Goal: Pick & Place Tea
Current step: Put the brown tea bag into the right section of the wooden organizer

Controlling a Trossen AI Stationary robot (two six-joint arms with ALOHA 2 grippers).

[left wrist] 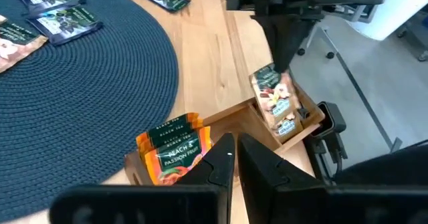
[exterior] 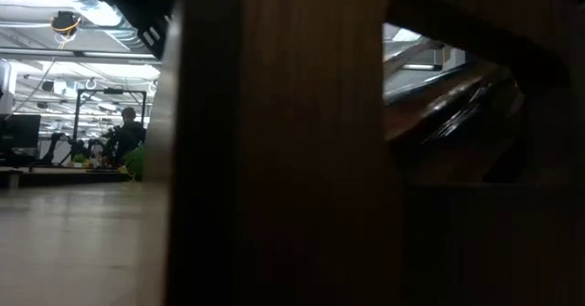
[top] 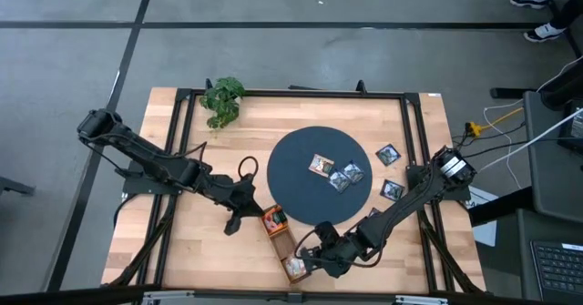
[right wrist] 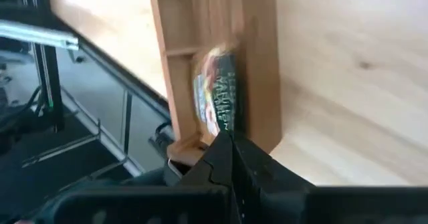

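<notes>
— Wooden table [top: 182, 241], round dark mat [top: 301, 196] at centre. Loose tea sachets [top: 335, 173]?
— On mat, well apart from both claws, beyond tray [top: 281, 241].
— Nearer arm?
— Right gripper [top: 308, 261], pinched shut on a sachet, at tray's near end; left gripper [top: 258, 202] closed, empty, beside orange sachets [left wrist: 172, 150].

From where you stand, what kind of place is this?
Probably a robotics lab or workshop. A wooden table in a black metal frame stands on a bare grey floor, loose cables run to equipment beside it, and beyond the table is a big open hall with ceiling strip lights.
</notes>
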